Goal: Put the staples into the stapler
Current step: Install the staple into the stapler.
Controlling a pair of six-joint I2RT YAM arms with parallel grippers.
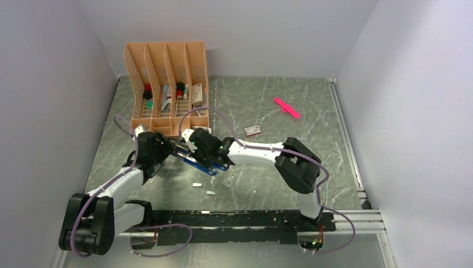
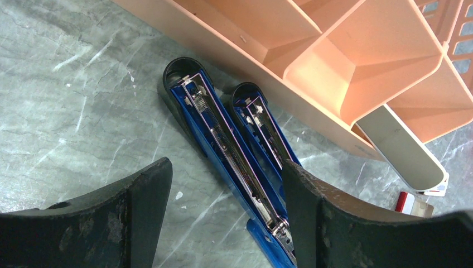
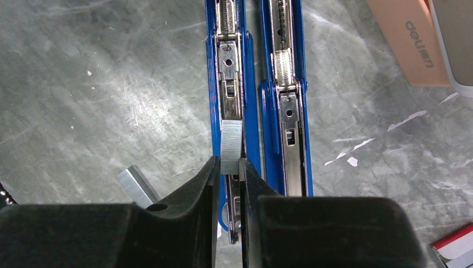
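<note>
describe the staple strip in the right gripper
The staple strip is a short, silvery-grey block of fine ribbed metal, pinched at its near end between the right gripper's nearly shut fingers. It lies lengthwise over the metal channel of the blue stapler, on or just above it; contact is unclear.
</note>
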